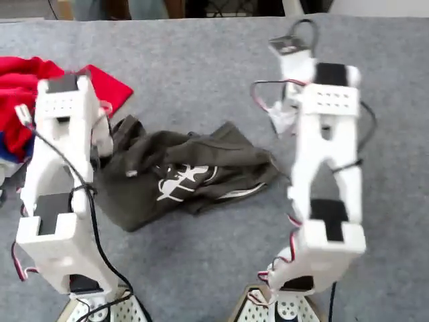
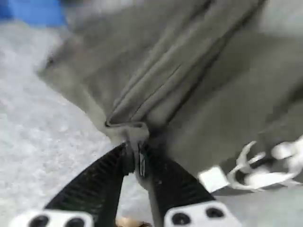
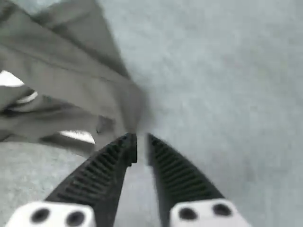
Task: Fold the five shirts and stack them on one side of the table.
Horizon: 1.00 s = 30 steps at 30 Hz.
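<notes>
A dark olive shirt (image 1: 188, 174) with a white print lies crumpled on the grey table between the two arms. In the left wrist view my left gripper (image 2: 136, 161) is shut on a folded edge of the olive shirt (image 2: 189, 85), with the cloth bunched into pleats just beyond the tips. My right gripper (image 3: 140, 142) is opening, empty, beside a tapering corner of the olive shirt (image 3: 61, 80), above the table. In the high view the left arm (image 1: 60, 134) covers the shirt's left end and the right arm (image 1: 325, 134) stands at its right end.
A red shirt (image 1: 27, 80) is heaped at the far left of the table, with a bit of blue cloth (image 1: 7, 144) beside it. Grey table (image 1: 201, 60) stretches bare behind the olive shirt and to the right of the right arm.
</notes>
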Available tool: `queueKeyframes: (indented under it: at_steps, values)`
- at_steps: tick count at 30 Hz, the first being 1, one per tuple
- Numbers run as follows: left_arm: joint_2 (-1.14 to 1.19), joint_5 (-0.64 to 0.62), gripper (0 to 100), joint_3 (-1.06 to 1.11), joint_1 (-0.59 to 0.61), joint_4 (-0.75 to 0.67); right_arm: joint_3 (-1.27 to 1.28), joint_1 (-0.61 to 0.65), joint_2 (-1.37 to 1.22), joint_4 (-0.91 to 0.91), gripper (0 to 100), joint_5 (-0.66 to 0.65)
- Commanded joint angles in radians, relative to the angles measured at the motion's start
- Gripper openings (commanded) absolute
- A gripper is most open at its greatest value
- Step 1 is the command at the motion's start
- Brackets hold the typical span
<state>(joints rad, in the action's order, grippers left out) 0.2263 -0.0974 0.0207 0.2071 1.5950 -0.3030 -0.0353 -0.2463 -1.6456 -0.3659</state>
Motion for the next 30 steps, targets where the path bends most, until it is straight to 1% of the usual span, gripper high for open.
queueKeyframes:
  at_steps: [1, 4, 8, 11, 14, 18, 21, 24, 30]
  values:
    - [-0.060, 0.078, 3, 0.229, 0.019, -0.117, -0.182, 0.071, -0.137, 0.012, 15.2, 0.009]
    - [-0.060, 0.166, 3, 0.375, 0.021, -0.230, -0.360, 0.094, -0.308, 0.006, 17.8, 0.009]
    - [-0.080, 0.241, 3, 0.490, 0.031, -0.308, -0.653, 0.127, -0.532, -0.064, 17.8, 0.003]
    - [-0.176, 0.285, 3, 0.578, 0.070, -0.336, -0.875, 0.155, -0.677, -0.107, 17.9, 0.002]
    - [-0.342, 0.358, 3, 0.682, 0.120, -0.339, -1.032, 0.192, -0.789, -0.114, 18.0, -0.003]
    - [-0.580, 0.404, 3, 0.862, 0.159, -0.456, -1.072, 0.241, -0.849, -0.115, 18.0, -0.023]
    - [-0.712, 0.399, 3, 1.009, 0.150, -0.609, -1.053, 0.250, -0.845, -0.115, 18.0, -0.023]
    - [-0.790, 0.341, 3, 1.118, 0.131, -0.736, -1.050, 0.250, -0.843, -0.115, 18.0, -0.040]
    - [-0.825, 0.324, 3, 1.136, 0.137, -0.746, -1.021, 0.245, -0.849, -0.112, 18.1, -0.129]
